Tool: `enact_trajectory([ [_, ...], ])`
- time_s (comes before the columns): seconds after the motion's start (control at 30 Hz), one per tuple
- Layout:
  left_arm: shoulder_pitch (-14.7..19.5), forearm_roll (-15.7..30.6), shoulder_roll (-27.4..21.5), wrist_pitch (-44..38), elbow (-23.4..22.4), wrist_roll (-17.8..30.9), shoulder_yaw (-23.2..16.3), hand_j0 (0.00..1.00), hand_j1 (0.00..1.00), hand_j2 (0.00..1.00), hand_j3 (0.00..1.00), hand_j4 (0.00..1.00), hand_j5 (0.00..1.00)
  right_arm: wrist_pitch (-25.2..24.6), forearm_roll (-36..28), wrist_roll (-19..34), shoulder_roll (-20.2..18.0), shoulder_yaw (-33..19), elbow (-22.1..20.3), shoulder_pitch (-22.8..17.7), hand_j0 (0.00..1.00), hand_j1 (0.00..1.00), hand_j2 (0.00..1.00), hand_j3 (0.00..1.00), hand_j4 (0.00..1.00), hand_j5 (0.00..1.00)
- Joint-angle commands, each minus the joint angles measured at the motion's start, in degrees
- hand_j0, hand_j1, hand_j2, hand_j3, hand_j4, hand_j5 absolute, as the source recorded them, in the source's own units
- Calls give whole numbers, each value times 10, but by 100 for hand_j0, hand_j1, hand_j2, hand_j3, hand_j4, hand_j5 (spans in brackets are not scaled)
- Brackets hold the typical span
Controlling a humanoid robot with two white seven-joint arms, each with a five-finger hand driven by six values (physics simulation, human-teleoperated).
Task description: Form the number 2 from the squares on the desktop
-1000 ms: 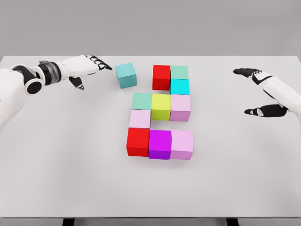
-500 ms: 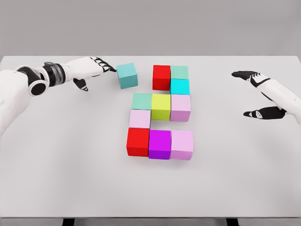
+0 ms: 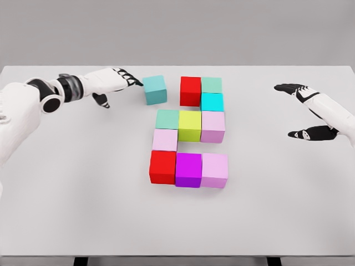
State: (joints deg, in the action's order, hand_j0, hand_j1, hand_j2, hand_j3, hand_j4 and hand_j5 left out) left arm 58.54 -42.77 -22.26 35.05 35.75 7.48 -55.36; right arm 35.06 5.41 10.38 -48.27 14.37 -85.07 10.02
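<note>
A loose teal cube (image 3: 155, 90) sits on the white table, a small gap left of the red cube (image 3: 190, 91) in the top row. My left hand (image 3: 119, 83) is open, its black fingertips (image 3: 135, 81) touching the teal cube's left face. The other cubes form a block figure: red, green (image 3: 211, 85) and cyan (image 3: 212, 102) on top, green, yellow (image 3: 189, 125) and pink in the middle, a pale pink cube (image 3: 165, 139) below, then red, purple (image 3: 188, 169) and pink (image 3: 214, 170) at the bottom. My right hand (image 3: 304, 111) hovers open at the far right.
The white table (image 3: 83, 194) reaches across the whole view, with its front edge near the bottom of the picture. Both forearms lie over the table's left and right sides.
My left hand has slid to the right, pushing the teal cube toward the red cube. The right hand has barely moved.
</note>
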Motion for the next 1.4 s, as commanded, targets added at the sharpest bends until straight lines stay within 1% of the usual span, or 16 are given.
enact_trajectory([
  [0.0, 0, 3, 4, 0, 0, 0, 2, 100, 100, 100, 100, 100, 100, -1, -4, 0, -1, 0, 1, 0, 100, 100, 100, 100, 100, 100],
  [0.5, 1, 5, 14, 0, 2, 8, 2, 100, 100, 100, 100, 100, 100, -1, -4, -1, -1, 0, 1, 0, 100, 100, 100, 100, 100, 100],
  [0.93, 10, 4, 13, 0, -18, 8, 3, 100, 100, 100, 100, 100, 100, -1, -5, -1, 0, -1, 1, 0, 100, 100, 100, 100, 100, 100],
  [1.27, 10, 5, 17, 0, -16, 8, 2, 100, 100, 100, 100, 100, 100, -1, -5, -1, 0, -1, 1, 0, 100, 100, 100, 100, 100, 100],
  [1.37, 10, 5, 25, 0, -16, 8, 2, 100, 100, 100, 100, 100, 100, -1, -5, -1, 0, -1, 1, 0, 100, 100, 100, 100, 100, 100],
])
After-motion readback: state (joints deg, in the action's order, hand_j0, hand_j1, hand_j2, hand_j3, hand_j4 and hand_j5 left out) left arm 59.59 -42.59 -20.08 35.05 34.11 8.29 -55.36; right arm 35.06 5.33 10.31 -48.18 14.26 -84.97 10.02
